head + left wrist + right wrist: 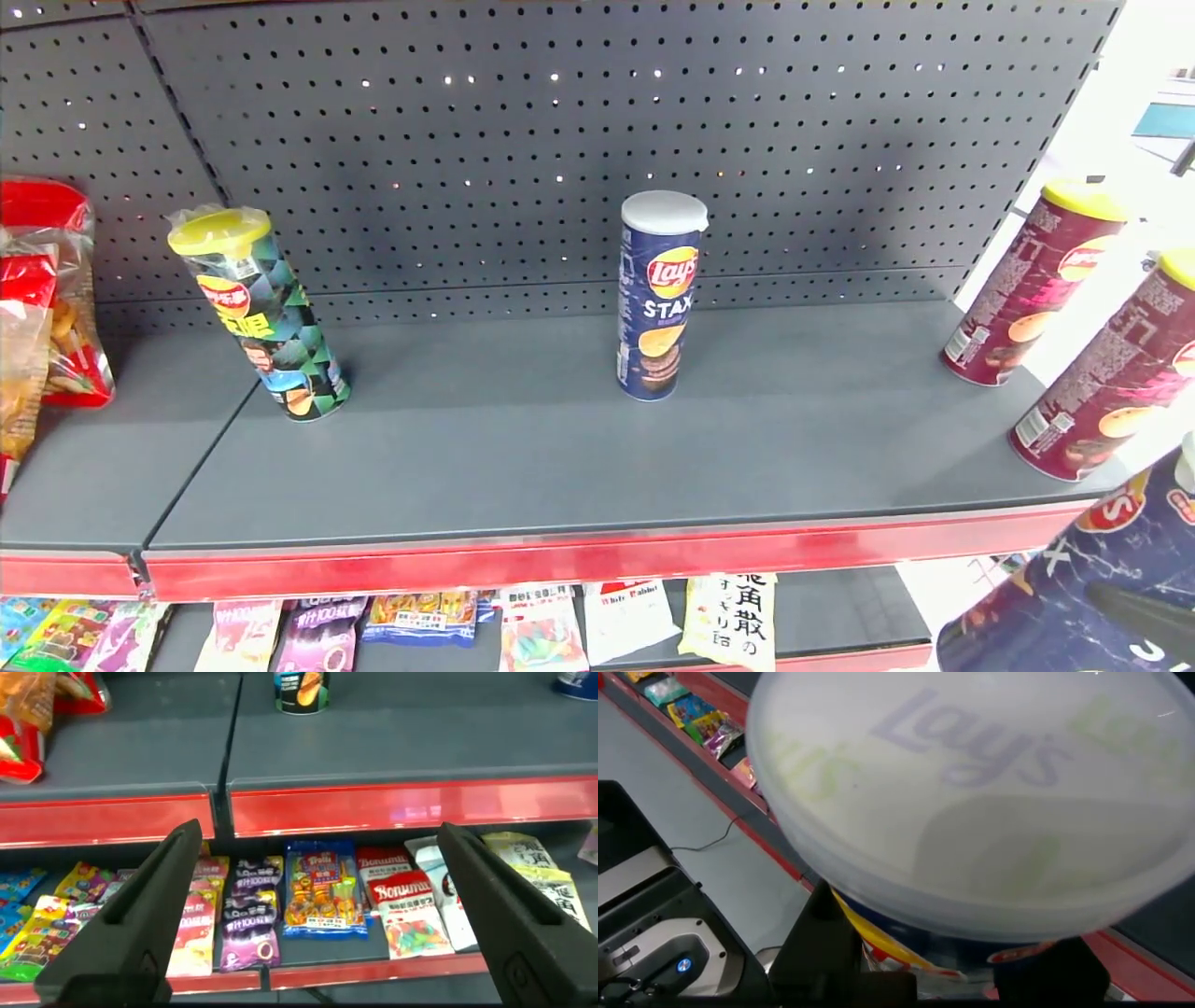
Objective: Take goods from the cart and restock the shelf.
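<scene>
Nearest, the R gripper point(938, 963) pinched the held blue can point(1064, 597), one dark finger on each side of the tube, just under its big pale lid point(971, 793). In the head view that can sat low at the right, tipped over a bit, not yet on the shelf. The L gripper point(318, 831) had its two fingers spread wide w/ nothing btw them, in front of the lower row of snack packs point(318, 896).

Further back was the grey shelf point(560, 467) w/ a red front lip. On it stood a yellow-lid can point(261, 313) at the left, a second blue can point(661, 299) in the middle and two dark red cans point(1032, 285) at the right end. Red snack bags point(47, 299) sat far left. Wide gaps lay btw the cans.

The held can was prob. light: a card tube w/ chips inside. It looked stiff enough for a side grip, but a hard squeeze could dent it and break the chips. The wall looked smooth, so it might slip. Best hold: around the tube's middle, not the lid, which could pop off. It was tall and thin, so prob. easy to tip; it should go down flat on its base.
</scene>
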